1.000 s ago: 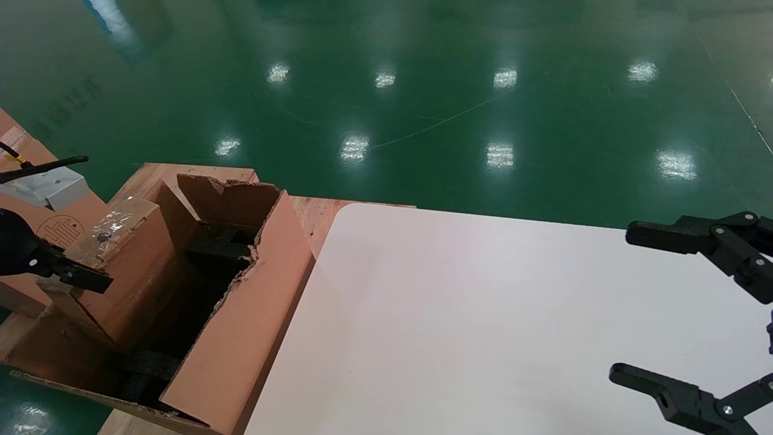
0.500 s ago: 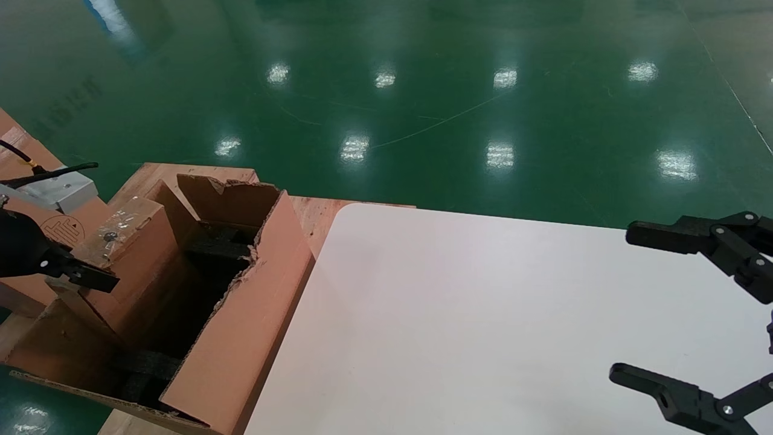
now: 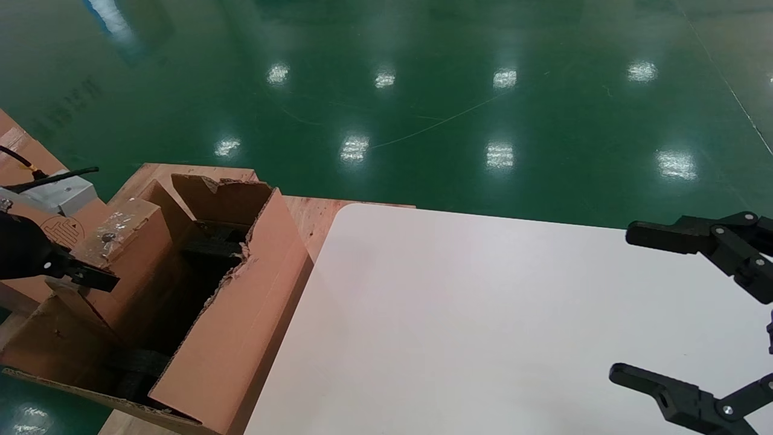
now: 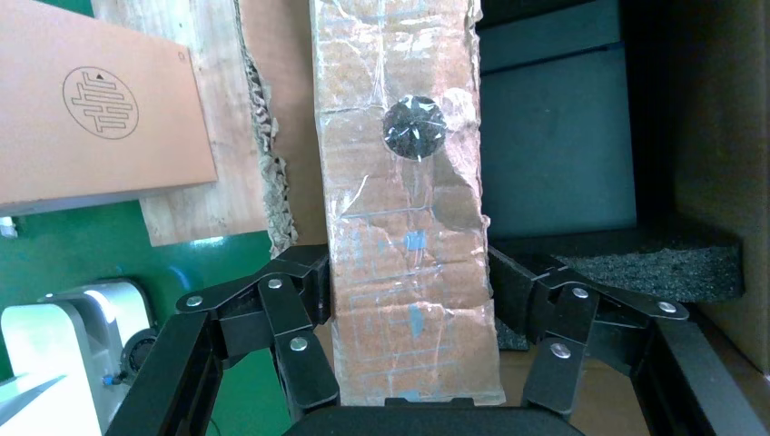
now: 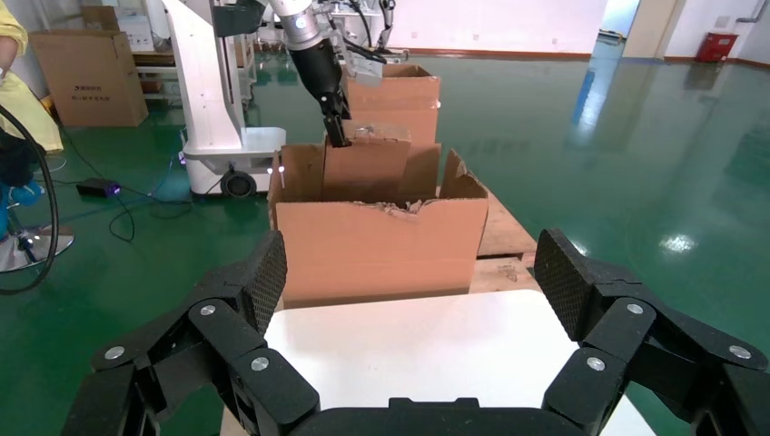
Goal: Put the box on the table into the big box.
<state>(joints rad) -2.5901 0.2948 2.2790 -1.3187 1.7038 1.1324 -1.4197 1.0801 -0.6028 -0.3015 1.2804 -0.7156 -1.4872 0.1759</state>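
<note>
In the head view, the box (image 3: 130, 266) is seen standing on end inside the carton (image 3: 241, 338), its taped top rising above the carton's torn rim. It is clamped near that top by the left gripper (image 3: 78, 275), which sits at the view's left edge. The carton is set on a wooden pallet (image 3: 311, 217) just beside the table (image 3: 483, 326), whose rounded corner lies near the carton's wall. The right gripper (image 3: 682, 314) is held over the table's right side with its fingers spread wide and nothing between them. A second carton (image 3: 60, 232) bearing a round printed mark is seen at the far left. In the left wrist view, the box (image 4: 404, 209) is gripped between the two finger pads (image 4: 313, 291) of the left gripper (image 4: 409, 300), the pads pressed against its long sides; crinkled clear tape and a dark round mark are shown on its face. Black foam (image 4: 636, 263) is visible within the carton beside it. In the right wrist view, the right gripper (image 5: 409, 282) is shown parted above the table (image 5: 409, 345), and beyond the table's edge the carton (image 5: 381, 245) is seen with the box (image 5: 368, 168) upright within it, held from above by the left gripper (image 5: 338, 132).
</note>
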